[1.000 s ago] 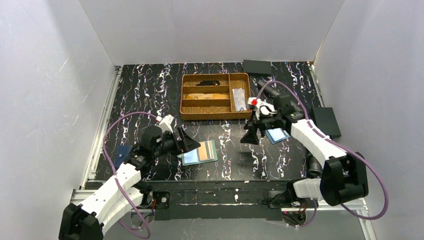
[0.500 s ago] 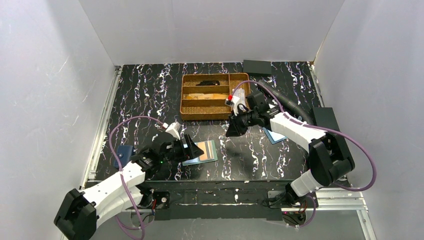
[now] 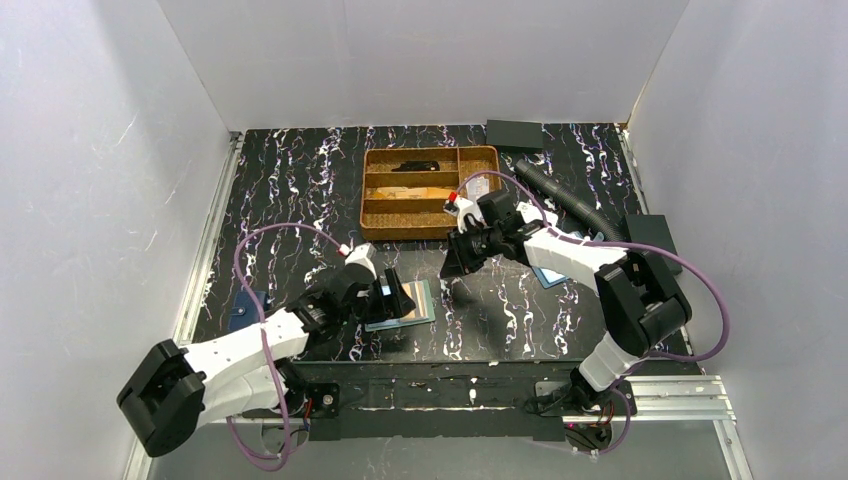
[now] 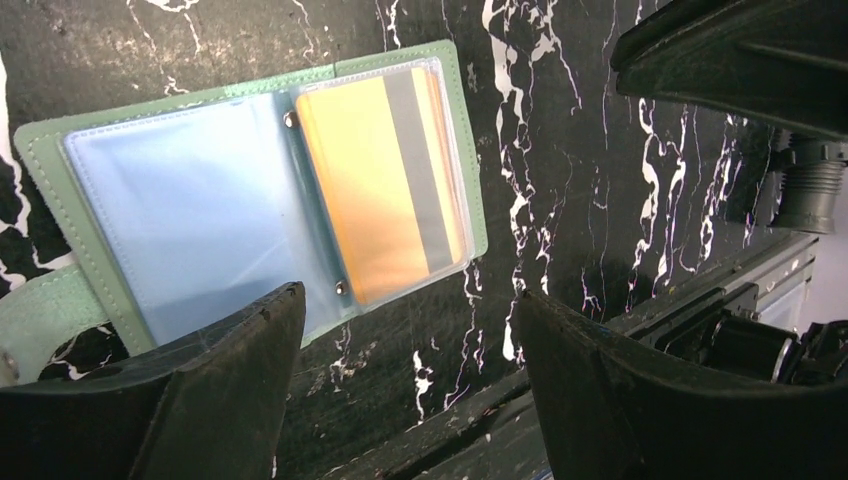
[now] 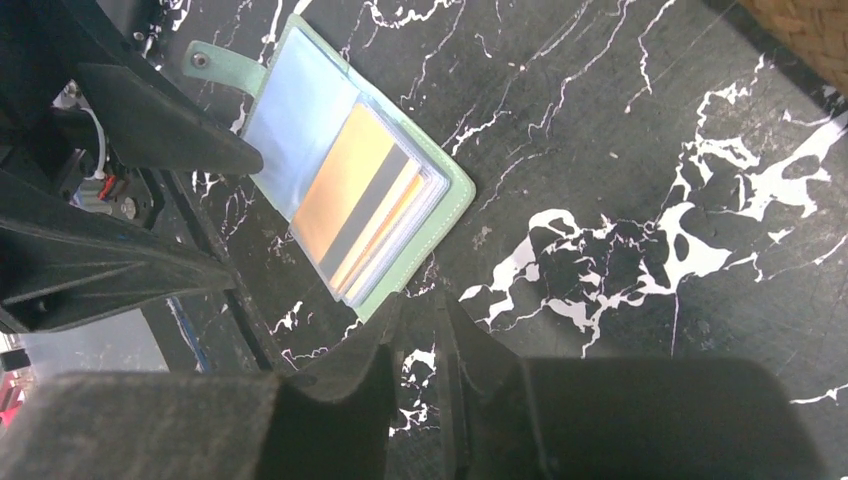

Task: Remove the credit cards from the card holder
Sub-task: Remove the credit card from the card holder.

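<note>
— Where was the holder (image 3: pixel 418 306)?

— It lay open and flat on the surface (image 3: pixel 290 180), close to the near edge and just ahead of the left arm. Its clear pockets faced up, and the tab (image 4: pixel 30 325) stuck out from the side away from the right arm.

— And the cards?

— An orange card (image 4: pixel 372 190) with a grey stripe sat inside the pocket farther from the tab. From the right wrist, more card edges showed stacked beneath it. The other pocket (image 4: pixel 185 215) looked pale blue, and I could not tell whether it held a card.

— What about the left fingers?

— The left gripper (image 3: pixel 393 294) hung low over the holder's near edge with its fingers spread wide and nothing between them. One finger (image 4: pixel 225 395) covered a corner of the pale pocket, though I could not tell if it touched. The other stood over bare surface beyond the orange card.

— And the right?

— The right gripper (image 3: pixel 457 264) hovered past the holder's far side, apart from it. Its fingers (image 5: pixel 350 385) were drawn nearly together, with only a slim gap and nothing in it.

— Anything else around?

— A wicker tray (image 3: pixel 365 195) sat farther back, and a blue holder (image 3: pixel 243 310) lay off to the left.
</note>
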You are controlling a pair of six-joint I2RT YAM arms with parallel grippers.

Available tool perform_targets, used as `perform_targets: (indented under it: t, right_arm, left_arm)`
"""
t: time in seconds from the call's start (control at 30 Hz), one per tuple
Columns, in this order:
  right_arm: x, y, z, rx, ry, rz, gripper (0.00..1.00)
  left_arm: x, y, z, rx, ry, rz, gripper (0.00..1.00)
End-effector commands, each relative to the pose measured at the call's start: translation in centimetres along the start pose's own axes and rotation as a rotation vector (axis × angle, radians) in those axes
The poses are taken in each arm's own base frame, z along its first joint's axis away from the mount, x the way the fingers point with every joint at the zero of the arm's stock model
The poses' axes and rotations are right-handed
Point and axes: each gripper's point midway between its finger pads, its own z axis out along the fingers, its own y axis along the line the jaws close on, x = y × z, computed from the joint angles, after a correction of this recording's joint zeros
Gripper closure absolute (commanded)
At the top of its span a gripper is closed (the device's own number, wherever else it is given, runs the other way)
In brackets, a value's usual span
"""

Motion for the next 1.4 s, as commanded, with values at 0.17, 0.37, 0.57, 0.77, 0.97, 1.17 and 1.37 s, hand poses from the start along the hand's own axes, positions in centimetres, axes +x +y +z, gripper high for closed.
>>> perform_targets:
  t: [0.17, 0.37, 0.57, 0.77, 0.97, 1.17, 1.37]
  right_arm:
    - [-1.1, 2.3, -0.5, -0.119, 0.011, -0.131, 0.73]
    - [0.8, 3.2, -3.0, -0.278, 0.119, -0.427, 0.67]
    - [1.6, 2.8, -4.7, -0.379, 0.154, -0.406, 0.66]
    - [2.2, 2.4, -4.2, -0.386, 0.176, -0.378, 0.66]
    - [2.3, 1.9, -4.3, -0.367, 0.178, -0.373, 0.66]
    - [-3.9, 2.1, 0.5, -0.14, -0.001, -0.198, 0.46]
    - [-4.5, 2.8, 5.3, -0.134, 0.058, -0.129, 0.42]
  left_arm:
    - [-0.7, 1.2, 0.3, -0.226, 0.008, 0.047, 0.24]
    - [-0.1, 1.0, -0.3, -0.249, 0.046, 0.054, 0.25]
    - [-0.3, -0.3, -0.5, -0.172, 0.037, 0.106, 0.25]
    - [-0.6, -0.4, -0.1, -0.185, 0.023, 0.102, 0.25]
    - [-1.4, 0.0, 1.0, -0.265, -0.003, 0.094, 0.25]
    - [-1.3, -0.1, 1.8, -0.201, -0.056, 0.118, 0.29]
    - [-1.6, 0.1, 0.8, -0.157, -0.09, 0.073, 0.32]
